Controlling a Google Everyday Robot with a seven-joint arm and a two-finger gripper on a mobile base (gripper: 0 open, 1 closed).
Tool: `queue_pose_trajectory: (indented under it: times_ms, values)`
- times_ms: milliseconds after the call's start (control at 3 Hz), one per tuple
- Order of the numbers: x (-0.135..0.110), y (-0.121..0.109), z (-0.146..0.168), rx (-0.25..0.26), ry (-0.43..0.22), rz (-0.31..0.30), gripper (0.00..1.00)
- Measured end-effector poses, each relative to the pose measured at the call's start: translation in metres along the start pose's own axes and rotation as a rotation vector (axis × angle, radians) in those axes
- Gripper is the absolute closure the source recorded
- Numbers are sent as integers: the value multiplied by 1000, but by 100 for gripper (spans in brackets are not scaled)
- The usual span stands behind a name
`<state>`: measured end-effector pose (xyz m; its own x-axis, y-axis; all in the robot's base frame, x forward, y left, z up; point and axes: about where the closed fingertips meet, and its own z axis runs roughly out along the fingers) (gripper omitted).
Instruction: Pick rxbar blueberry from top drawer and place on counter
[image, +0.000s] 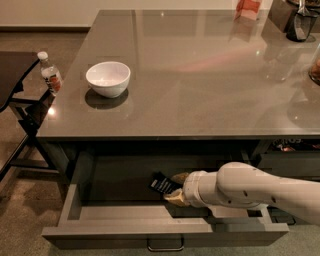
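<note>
The drawer (150, 231) under the counter (200, 85) is pulled out toward us, and we can look down into it. The white arm (250, 190) comes in from the right side and reaches across the drawer. At its end is the gripper (171, 187), low inside the drawer, near the middle and close to the dark back part under the counter edge. The bar (160, 183) is a small dark thing with a bit of white print on it. It sits between the jaws, which are closed on it, one tan finger (179, 177) above it and one below. The right end of the bar is tucked in between the fingers. The rest of the bar sticks out to the left, past the fingertips. The bar is tilted, with its left end a little higher. It is not lifted off the drawer floor yet. The bar is inside the drawer, not up on the counter. A small metal handle (165, 246) hangs on the drawer front. On the counter, near its left side, stands a white bowl (108, 78), well apart from the gripper. A small bottle (51, 79) with a white cap stands to the left of the counter, beside its edge.
</note>
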<state>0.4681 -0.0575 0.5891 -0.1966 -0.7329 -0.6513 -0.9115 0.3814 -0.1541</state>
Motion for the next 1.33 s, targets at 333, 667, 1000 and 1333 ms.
queue_pose_trajectory:
  times_ms: [333,667,1000,1333]
  values:
    - [-5,0,-2,0,0,0,100]
    - [-7,0,-2,0,0,0,100]
    - [-38,-6,-33,7,-55,-30,100]
    - [-62,-3,-86,16,-97,-67,100]
